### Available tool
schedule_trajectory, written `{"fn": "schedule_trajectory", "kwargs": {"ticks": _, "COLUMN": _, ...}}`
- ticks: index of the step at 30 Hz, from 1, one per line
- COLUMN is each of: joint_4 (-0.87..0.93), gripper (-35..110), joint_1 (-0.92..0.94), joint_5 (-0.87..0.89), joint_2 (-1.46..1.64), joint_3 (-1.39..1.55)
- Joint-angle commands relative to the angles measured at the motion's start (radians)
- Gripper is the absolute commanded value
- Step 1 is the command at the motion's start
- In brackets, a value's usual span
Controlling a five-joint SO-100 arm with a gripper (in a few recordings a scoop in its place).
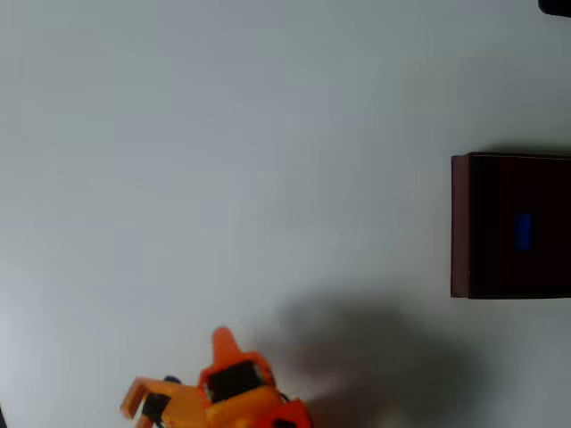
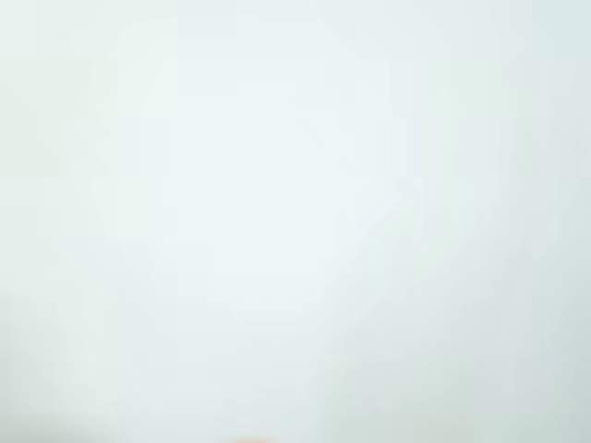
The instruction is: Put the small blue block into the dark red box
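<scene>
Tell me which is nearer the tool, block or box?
The dark red box; its left wall faces the tool, while the small blue block lies inside, farther right.

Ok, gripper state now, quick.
Gripper: low in the overhead view, nothing between its fingers, apparently open. The small blue block lies inside the dark red box.

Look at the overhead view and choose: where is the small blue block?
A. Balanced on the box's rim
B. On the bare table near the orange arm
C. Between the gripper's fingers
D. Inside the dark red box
D: the small blue block lies on the dark floor inside the dark red box, far from the orange gripper at the bottom edge.
</scene>
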Motion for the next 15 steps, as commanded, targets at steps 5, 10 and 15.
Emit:
{"fn": "schedule_trajectory", "kwargs": {"ticks": 5, "joint_4": -0.048, "gripper": 0, "joint_1": -0.051, "joint_5": -0.037, "joint_2": 0.014, "joint_3": 0.124}}
{"fn": "schedule_trajectory", "kwargs": {"ticks": 10, "joint_4": -0.061, "gripper": 0, "joint_1": -0.038, "joint_5": -0.021, "joint_2": 0.014, "joint_3": 0.146}}
{"fn": "schedule_trajectory", "kwargs": {"ticks": 15, "joint_4": -0.038, "gripper": 0, "joint_1": -0.011, "joint_5": -0.011, "joint_2": 0.014, "joint_3": 0.143}}
